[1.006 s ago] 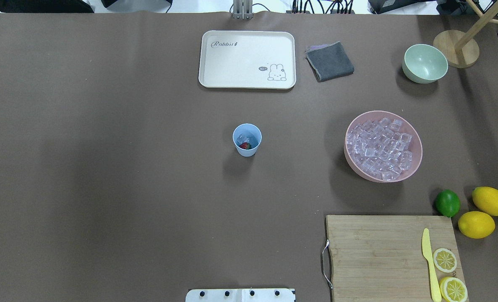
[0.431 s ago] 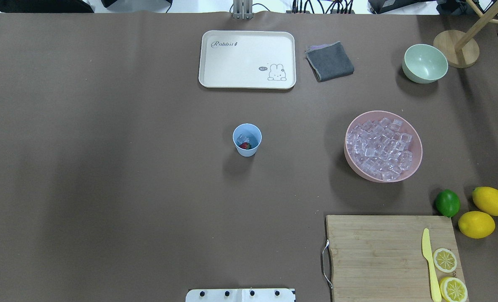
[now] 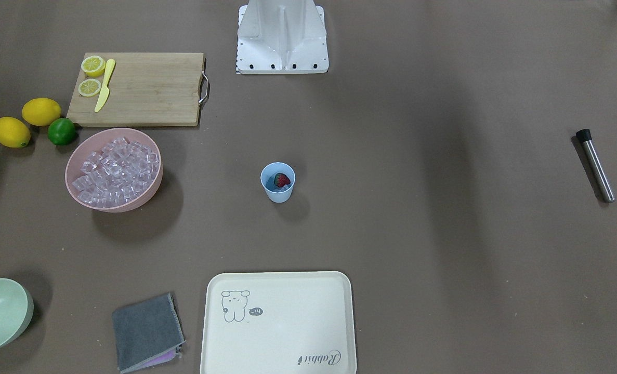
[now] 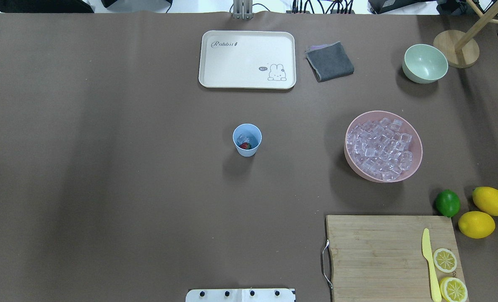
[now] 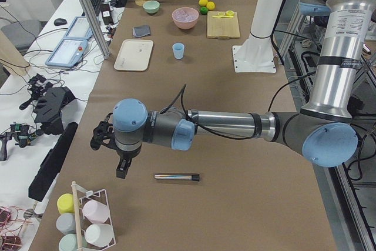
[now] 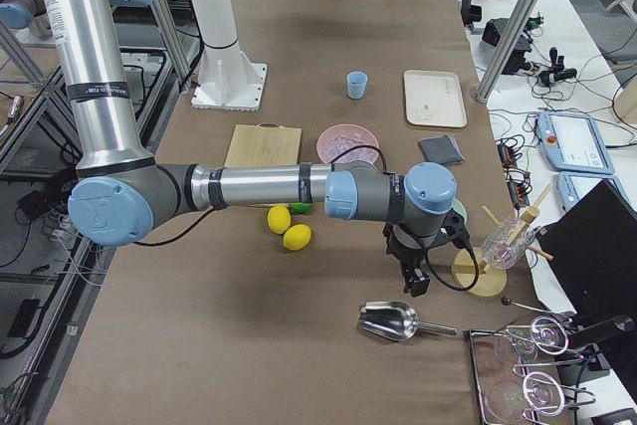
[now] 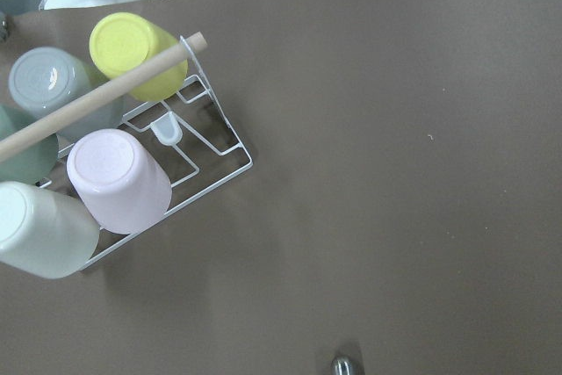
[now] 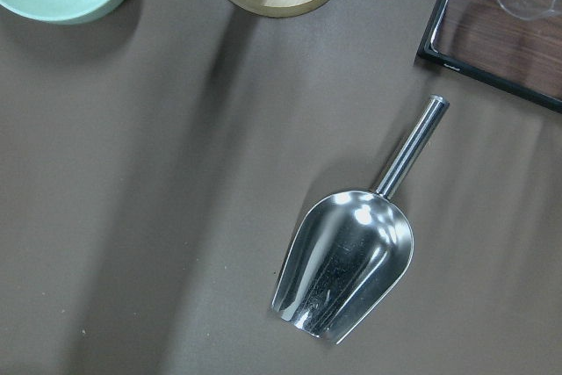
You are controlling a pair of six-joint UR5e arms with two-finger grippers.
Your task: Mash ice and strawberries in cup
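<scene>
The light blue cup (image 4: 246, 140) stands upright at the table's middle, also in the front view (image 3: 277, 182). Inside it lie a red strawberry (image 4: 244, 146) and some clear ice (image 4: 244, 138). More ice cubes (image 4: 379, 147) fill the pink bowl (image 4: 416, 144). My left gripper (image 5: 121, 171) shows only in the exterior left view, hanging above the table beside a steel muddler (image 5: 177, 177); I cannot tell its state. My right gripper (image 6: 418, 284) shows only in the exterior right view, above a metal scoop (image 6: 390, 320); I cannot tell its state.
A cream tray (image 4: 215, 79), grey cloth (image 4: 329, 61) and pale green bowl (image 4: 424, 63) sit at the far side. A cutting board (image 4: 379, 251) carries a yellow knife and lemon slices; a lime (image 4: 447, 203) and two lemons lie beside it. A cup rack (image 7: 132, 155) is near the left wrist.
</scene>
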